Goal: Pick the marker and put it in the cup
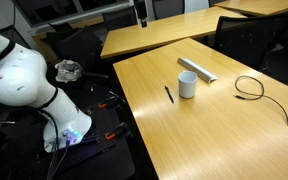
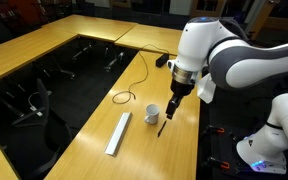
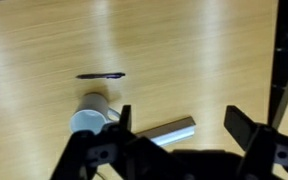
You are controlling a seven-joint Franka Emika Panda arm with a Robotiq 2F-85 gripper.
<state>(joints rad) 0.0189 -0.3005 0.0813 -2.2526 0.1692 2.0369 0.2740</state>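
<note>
The marker [image 1: 169,94] is a thin black stick lying flat on the wooden table just beside the white cup [image 1: 187,85]. Both show in another exterior view, marker [image 2: 162,127] and cup [image 2: 153,114], and in the wrist view, marker [image 3: 101,75] and cup [image 3: 89,115]. My gripper [image 2: 173,104] hangs high above the table, off to one side of the marker and the cup. In the wrist view its fingers [image 3: 181,125] are spread wide with nothing between them. It touches neither thing.
A long pale grey flat bar [image 1: 197,68] lies just beyond the cup; it also shows in the wrist view [image 3: 169,128]. A black looped cable [image 1: 249,88] lies farther along the table. The table edge [image 2: 94,118] drops to a dark floor with chairs.
</note>
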